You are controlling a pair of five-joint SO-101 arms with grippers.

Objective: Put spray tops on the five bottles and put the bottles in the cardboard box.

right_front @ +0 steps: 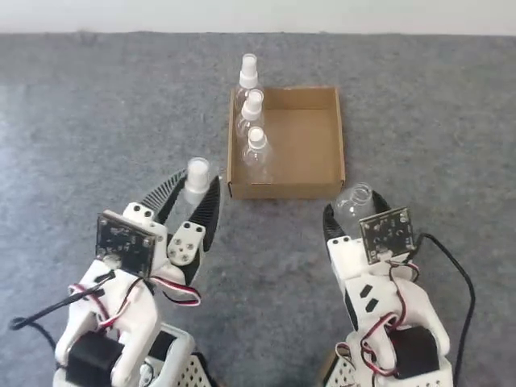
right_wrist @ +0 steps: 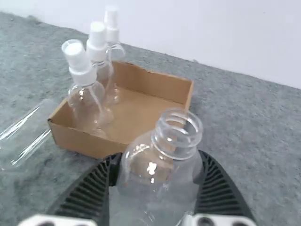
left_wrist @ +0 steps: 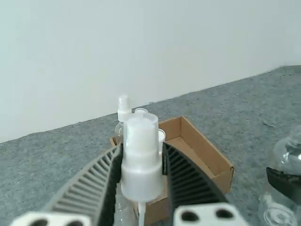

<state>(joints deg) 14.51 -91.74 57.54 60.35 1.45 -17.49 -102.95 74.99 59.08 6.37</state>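
High view: cardboard box at twelve o'clock on grey carpet, three capped bottles lined along its nine o'clock wall. Left gripper at eight o'clock, clamped narrow on a spray top. Right gripper at four o'clock, gripping an open-necked bottle.

Left wrist view: spray top upright between ribbed fingers, cardboard box beyond.

Right wrist view: open-necked bottle pinched between both jaws, cardboard box and capped bottles beyond.

We read no text, number or sign anywhere right now. The cardboard box at twelve o'clock shows us plain brown walls, and the clear bottles inside look bare. The camera boards may carry tiny print, but it is too small to tell.
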